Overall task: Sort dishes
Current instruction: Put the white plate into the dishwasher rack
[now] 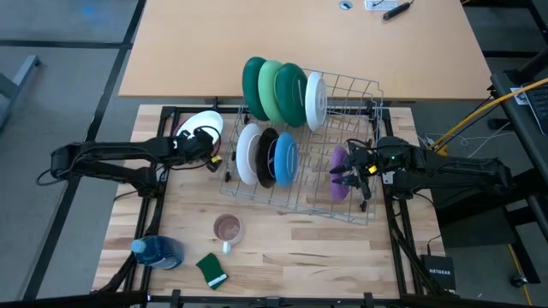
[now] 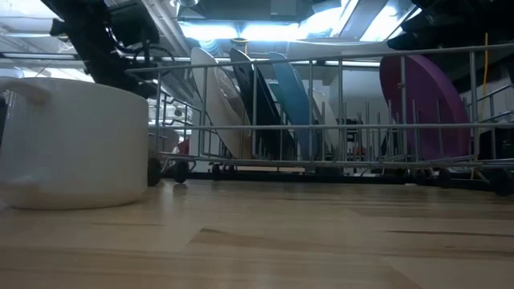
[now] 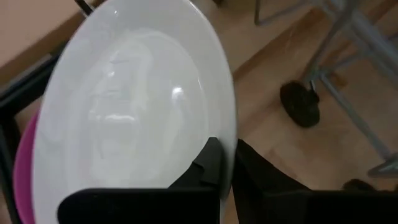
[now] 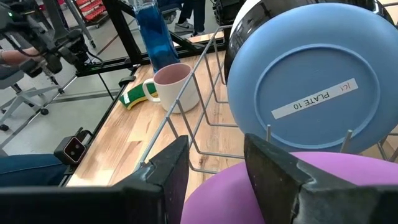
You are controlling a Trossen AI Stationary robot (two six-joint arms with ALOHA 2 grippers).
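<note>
Two sets of jaws are working. The left gripper [image 3: 227, 171] is pinching the rim of a white plate [image 1: 201, 127] just left of the rack [image 1: 360, 90], with a pink plate [image 3: 23, 168] showing behind it. The right gripper [image 4: 214, 165] is standing with jaws partly open astride the purple plate [image 1: 340, 171], already slotted. Seven more plates are standing in the rack, including the blue plate [image 4: 308, 81], so sorting is looking mostly done; the white and pink ones are remaining outside it on the counter [image 1: 300, 257].
</note>
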